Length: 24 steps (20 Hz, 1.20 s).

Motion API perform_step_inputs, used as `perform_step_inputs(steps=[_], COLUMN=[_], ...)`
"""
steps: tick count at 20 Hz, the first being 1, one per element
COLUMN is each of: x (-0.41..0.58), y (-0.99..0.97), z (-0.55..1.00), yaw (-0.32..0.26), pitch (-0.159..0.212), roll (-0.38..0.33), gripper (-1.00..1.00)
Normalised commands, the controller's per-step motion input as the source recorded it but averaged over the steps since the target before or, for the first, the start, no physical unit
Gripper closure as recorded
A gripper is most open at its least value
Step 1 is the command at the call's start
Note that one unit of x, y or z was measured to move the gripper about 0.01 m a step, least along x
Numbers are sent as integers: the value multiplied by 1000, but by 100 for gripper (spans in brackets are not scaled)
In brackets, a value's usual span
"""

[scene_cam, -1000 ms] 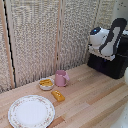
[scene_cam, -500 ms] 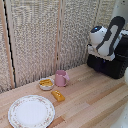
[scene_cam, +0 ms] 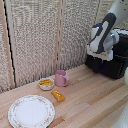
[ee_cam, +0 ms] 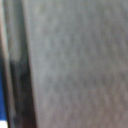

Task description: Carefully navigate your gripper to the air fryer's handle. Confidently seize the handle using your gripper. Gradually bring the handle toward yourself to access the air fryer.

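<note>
At the exterior view's right stands the air fryer (scene_cam: pixel 116 67), a big matte black box at the back of the wooden table. My gripper (scene_cam: pixel 100 55), a white hand on a bulky white and black arm, is pressed against the fryer's front and upper part. The fingers and the handle are hidden behind the hand, so I cannot tell how the jaws stand. The wrist view is a close blur of a grey surface (ee_cam: pixel 75 60), with a dark strip along one side and a sliver of blue at the edge.
A pink mug (scene_cam: pixel 61 78), a small bowl (scene_cam: pixel 46 83) with yellow contents and an orange item (scene_cam: pixel 58 95) sit mid-table. A patterned plate (scene_cam: pixel 31 111) lies near the front at the exterior view's left. A woven screen (scene_cam: pixel 45 40) backs the table (scene_cam: pixel 95 107).
</note>
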Motion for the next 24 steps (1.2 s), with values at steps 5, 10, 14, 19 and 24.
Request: perform_step_inputs(steps=[5,10,14,19,24], x=[4,-19,0,0,-23], y=[697,695,674,716,725], z=[-177,-64,18,-8,27], yaw=[-132,-116,-144,-154,-138], pitch=[89,42,3,8,-11], roll=[72,89,88,38,53], gripper=[100,100,100,100,100])
